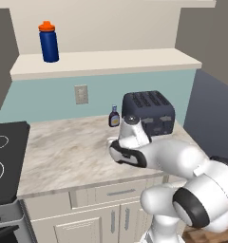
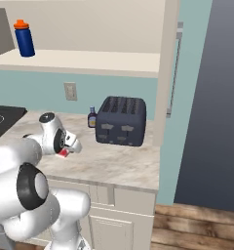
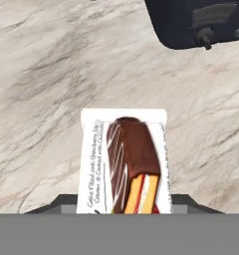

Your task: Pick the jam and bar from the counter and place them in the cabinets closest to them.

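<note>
- One bar (image 3: 125,164) in a white wrapper sits between the fingers (image 3: 124,201), pinched at its near end; its far end points toward the toaster (image 3: 201,20). The wrapper lies flat over the counter (image 3: 52,74), so the hold looks like a side squeeze across its width.
- Seen from the right base view, the hand (image 2: 65,144) hangs low over the counter (image 2: 119,161), in front and to the left of the toaster (image 2: 121,121), with a bit of red showing under it.
- Whether the bar has left the stone surface cannot be told.
- A small brown bottle (image 1: 114,116) stands just beside the toaster (image 1: 149,113), at its left back corner.
- Above the toaster runs the open cabinet shelf (image 1: 106,64), with a blue bottle (image 1: 49,42) standing toward its left end. The counter beside the toaster is probably the nearest place for the bar.
- Judged from this, the grip is made and the move toward the toaster comes next.
</note>
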Available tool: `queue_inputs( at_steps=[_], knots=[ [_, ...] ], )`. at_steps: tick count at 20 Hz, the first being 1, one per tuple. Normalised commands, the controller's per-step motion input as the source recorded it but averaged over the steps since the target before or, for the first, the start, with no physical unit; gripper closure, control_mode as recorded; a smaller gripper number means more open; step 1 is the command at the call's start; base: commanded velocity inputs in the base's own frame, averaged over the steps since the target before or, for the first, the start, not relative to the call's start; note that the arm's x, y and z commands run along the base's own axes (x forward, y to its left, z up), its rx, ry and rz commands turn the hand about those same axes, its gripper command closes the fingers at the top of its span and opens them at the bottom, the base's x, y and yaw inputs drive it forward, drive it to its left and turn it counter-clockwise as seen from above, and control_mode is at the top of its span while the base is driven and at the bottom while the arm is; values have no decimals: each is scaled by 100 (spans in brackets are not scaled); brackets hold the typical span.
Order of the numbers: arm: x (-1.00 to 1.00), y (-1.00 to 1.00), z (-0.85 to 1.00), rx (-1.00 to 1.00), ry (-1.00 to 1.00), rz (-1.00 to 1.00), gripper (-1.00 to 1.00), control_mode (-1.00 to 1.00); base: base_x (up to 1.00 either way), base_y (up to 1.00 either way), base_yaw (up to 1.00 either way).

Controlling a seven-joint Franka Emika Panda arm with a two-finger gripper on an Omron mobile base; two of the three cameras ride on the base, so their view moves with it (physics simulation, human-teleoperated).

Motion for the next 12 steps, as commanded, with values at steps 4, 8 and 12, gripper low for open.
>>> queue_inputs(
  at_steps=[4, 8, 12],
  knots=[
    [-27, 0, 100, 5, 1, -4, 100, -100, 0, 0, 0],
    [-35, 0, 100, 4, 1, -4, 100, -100, 0, 0, 0],
    [-46, 0, 94, 1, 0, -4, 100, -100, 0, 0, 0]
  ],
)
